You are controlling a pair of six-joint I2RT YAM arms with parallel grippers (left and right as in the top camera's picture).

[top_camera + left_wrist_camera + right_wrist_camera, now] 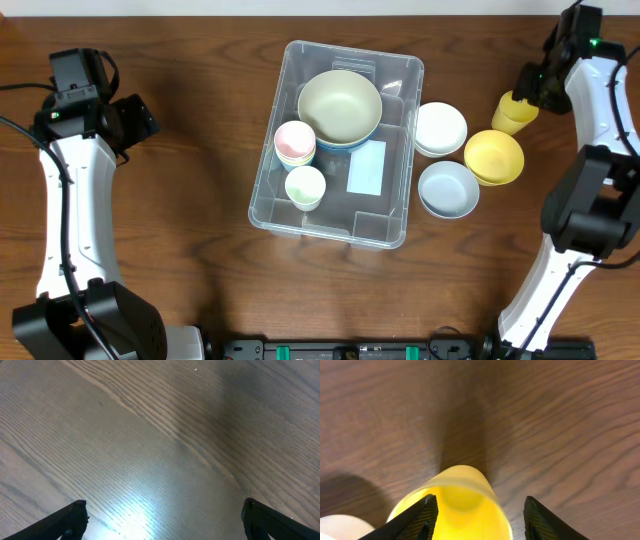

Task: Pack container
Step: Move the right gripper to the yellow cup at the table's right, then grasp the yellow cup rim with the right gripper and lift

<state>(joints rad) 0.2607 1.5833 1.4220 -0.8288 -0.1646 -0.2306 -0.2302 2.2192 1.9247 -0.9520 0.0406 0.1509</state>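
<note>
The container (392, 222) is a large clear bin at the table's middle. It holds a big pale green bowl (340, 105), a pink bowl stack (295, 142) and a small pale cup (305, 187); a white label (366, 167) shows on its base. My right gripper (530, 88) is open at a yellow cup (514, 114) to the right of the bin. In the right wrist view one finger sits over the yellow cup's (460, 510) mouth and the other outside its wall, the right gripper (479, 499) apart. My left gripper (135, 118) is open and empty over bare wood (164, 504) at far left.
Right of the bin lie a white bowl (440, 128), a pale blue bowl (448, 189) and a yellow bowl (494, 157). The yellow bowl's edge shows in the right wrist view (335, 529). The table is dark brown wood.
</note>
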